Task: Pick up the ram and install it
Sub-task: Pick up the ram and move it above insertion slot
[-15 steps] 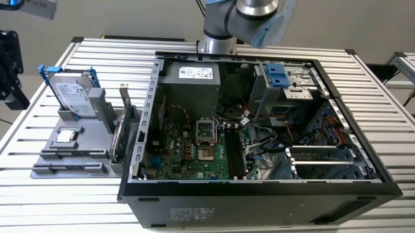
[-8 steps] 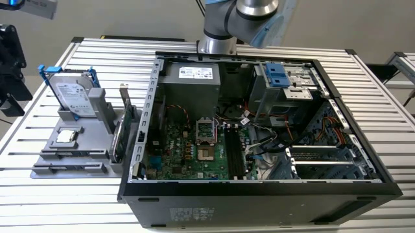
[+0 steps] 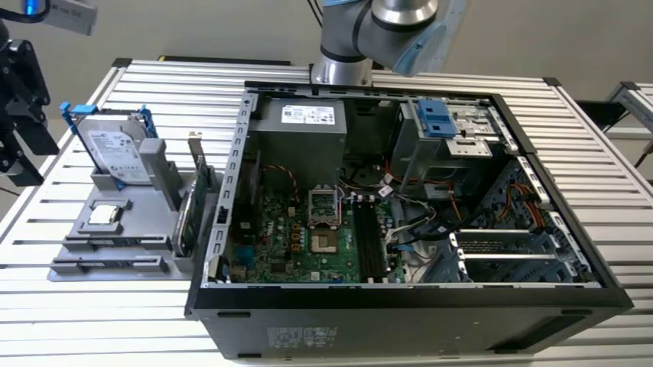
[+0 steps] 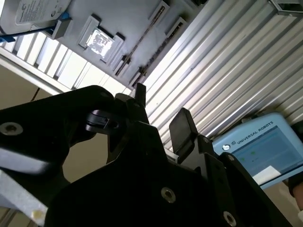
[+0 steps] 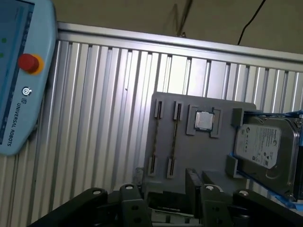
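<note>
While your gripper [image 4: 161, 111] hangs over the slatted table [image 5: 94, 118], its two black fingers [image 4: 182, 127] stand apart with a clear gap and nothing held between them. Both wrist views look out past them.

Just beyond the fingertips lies a grey tray [image 5: 199, 151]. The ram [image 5: 173, 137] stands on edge in it, a thin dark strip between two small clips. It is free of the fingers and roughly in line with their gap.

Further beyond the fingertips, on the same tray, you find a square silver processor [image 5: 204, 120]. Past that is the silver hard drive [image 5: 260, 146] in its blue frame.

Off to one side of the fingers, well apart from the tray, a pale blue teach pendant [image 5: 19, 71] rests on the table.

The exterior view adds the wider scene. An open computer case [image 3: 408, 321] sits just beside the tray with its motherboard [image 3: 296, 237] facing up. A green expansion card [image 3: 199, 195] stands at the tray's edge nearest the case.
</note>
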Tool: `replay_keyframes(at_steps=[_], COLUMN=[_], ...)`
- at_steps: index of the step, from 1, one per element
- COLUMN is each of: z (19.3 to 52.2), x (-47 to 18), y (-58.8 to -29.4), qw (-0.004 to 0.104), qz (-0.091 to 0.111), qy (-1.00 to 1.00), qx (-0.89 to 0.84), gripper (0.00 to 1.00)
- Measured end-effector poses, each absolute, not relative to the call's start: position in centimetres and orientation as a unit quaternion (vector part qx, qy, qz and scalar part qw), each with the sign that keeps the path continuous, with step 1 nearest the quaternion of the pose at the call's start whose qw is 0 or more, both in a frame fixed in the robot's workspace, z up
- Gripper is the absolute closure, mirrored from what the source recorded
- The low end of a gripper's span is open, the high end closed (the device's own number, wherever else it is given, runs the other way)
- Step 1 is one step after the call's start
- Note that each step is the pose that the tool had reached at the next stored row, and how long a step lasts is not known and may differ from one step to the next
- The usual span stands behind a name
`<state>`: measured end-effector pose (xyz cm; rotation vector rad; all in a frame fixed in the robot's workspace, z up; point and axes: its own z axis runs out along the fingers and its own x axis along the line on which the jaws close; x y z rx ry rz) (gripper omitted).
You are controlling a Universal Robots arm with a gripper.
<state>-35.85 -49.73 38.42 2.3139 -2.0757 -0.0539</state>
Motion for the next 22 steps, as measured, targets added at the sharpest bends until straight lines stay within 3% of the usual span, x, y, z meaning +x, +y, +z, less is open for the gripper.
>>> replay_keyframes(at_steps=[8, 14, 22], z=[37.1, 36.4, 36.3], x=[-36.1, -36.4, -36.4], y=[-49.1, -48.6, -48.6], qw=[0.016, 0.007, 0.007], qz=[-0.015, -0.005, -0.005], qy=[-0.68, -0.68, -0.68], qx=[0.733, 0.733, 0.733], gripper=[0.0, 0.0, 0.0])
